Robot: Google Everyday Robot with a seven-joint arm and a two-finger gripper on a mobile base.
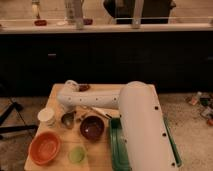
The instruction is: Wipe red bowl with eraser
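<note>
Your claw (pixel 68 119) is down at the left end of the white arm (pixel 90 100), low over the wooden bench (pixel 105 155), just right of the white cup (pixel 46 116) and just left of the dark maroon bowl (pixel 92 128). It is mostly hidden by the arm. You cannot tell from this view whether it is wide, narrow or holding anything.

The eraser is not clearly visible. Something small may sit under the claw tip, but the arm and claw cover that spot, so don't assume you have it. The small dark-red thing (pixel 83 87) at the far edge of the bench behind the arm is too blurred to name.

The red bowl (pixel 45 148) sits at the near left corner of the bench, orange-red, upright, apart from the claw and nearer the camera than the cup. A pale green round thing (pixel 76 154) lies just beside it on the right. The green tray (pixel 119 150) is mostly hidden under the forearm.

Judgement: this is the pick-up step, so wiping is not started. To do it well:
- Confirm the eraser is squarely in the grip before lifting.
- Lift straight up, clear of the cup and the maroon bowl.
- Go to the orange-red bowl, not the maroon one.
- Press lightly inside so the bowl does not slide off the edge.
</note>
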